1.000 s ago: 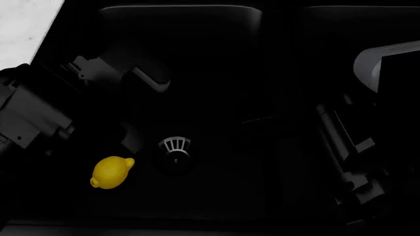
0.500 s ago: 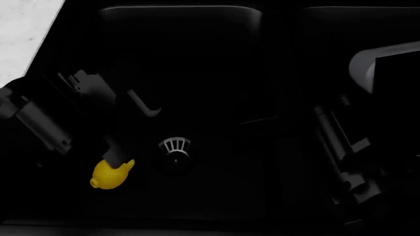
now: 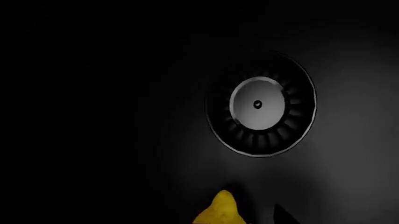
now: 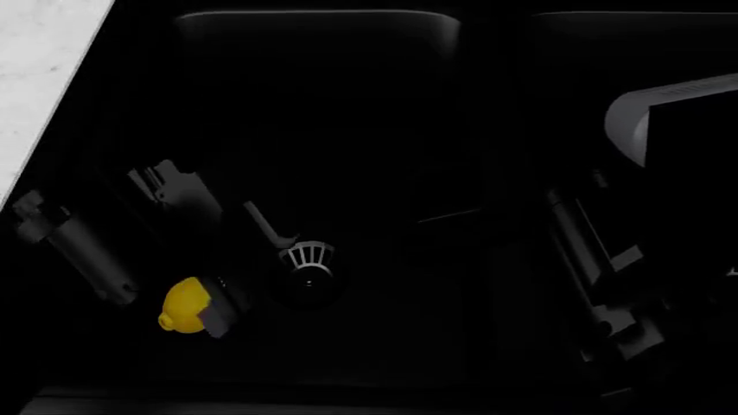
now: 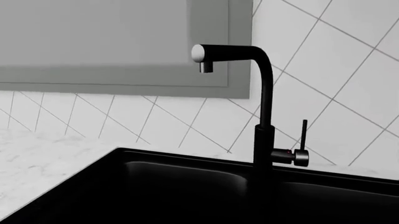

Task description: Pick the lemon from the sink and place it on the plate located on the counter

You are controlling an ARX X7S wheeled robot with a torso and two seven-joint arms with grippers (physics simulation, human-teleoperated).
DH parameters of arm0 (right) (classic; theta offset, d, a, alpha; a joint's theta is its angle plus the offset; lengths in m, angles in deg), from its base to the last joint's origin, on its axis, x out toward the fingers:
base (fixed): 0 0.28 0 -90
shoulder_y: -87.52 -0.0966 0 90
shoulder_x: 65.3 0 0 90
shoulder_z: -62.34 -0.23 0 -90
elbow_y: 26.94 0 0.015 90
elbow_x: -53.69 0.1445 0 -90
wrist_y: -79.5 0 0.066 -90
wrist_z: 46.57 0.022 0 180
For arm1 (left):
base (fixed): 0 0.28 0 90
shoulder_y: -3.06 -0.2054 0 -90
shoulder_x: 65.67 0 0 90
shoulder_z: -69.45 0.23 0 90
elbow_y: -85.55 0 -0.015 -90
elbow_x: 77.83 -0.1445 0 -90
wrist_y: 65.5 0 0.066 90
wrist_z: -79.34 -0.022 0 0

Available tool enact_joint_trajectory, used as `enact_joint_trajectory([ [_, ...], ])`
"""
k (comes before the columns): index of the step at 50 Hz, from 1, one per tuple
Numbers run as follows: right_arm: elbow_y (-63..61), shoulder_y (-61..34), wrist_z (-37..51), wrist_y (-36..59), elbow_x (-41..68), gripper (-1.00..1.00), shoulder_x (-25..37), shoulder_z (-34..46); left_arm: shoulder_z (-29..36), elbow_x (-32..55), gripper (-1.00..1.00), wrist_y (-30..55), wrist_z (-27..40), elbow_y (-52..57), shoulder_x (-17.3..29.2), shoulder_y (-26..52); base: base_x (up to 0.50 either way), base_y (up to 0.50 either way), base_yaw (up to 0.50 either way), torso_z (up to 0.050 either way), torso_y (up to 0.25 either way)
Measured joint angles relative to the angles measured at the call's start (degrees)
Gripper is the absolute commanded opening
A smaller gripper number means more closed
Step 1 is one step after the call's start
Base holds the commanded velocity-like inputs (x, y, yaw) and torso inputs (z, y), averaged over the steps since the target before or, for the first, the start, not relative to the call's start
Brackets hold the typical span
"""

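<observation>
Small bright yellow oval lemon (image 4: 182,304) — on the floor of the large black double-basin sink (image 4: 346,86), beside the round silver-grated drain (image 4: 308,258).
Left gripper (image 4: 237,272) — lowered over the lemon, fingers spread apart, one grey finger (image 4: 219,318) partly covering the fruit.
Right gripper — not visible; state cannot be told.
White-grey marbled stone counter (image 4: 41,69) — borders the sink.
Black faucet (image 5: 262,102) — upright against white tiles.

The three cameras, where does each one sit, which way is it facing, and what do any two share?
Head view: from the head, looking down into the sink; both arms show, the left gripper at the lemon.
Left wrist view: low in the basin, facing the drain; no gripper part clearly shows.
Right wrist view: faces the faucet and tiled wall; no robot part shows.
Shared: head and left wrist both show lemon and drain.
</observation>
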Motion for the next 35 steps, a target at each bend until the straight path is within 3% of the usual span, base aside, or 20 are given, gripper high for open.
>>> enact_joint_trajectory([
  [24,-0.5,0.0,0.5,-0.3,0.8,1.00,0.6,-0.1,-0.3,1.9,1.00,1.2,1.3,0.8,0.0,-5.1,0.00,0.00,0.00,0.000,0.000],
  [35,-0.5,0.0,0.6,-0.3,0.9,1.00,0.8,0.2,-1.6,-1.8,1.00,2.2,2.0,0.0,0.0,-6.0,0.00,0.00,0.00,0.000,-0.002],
])
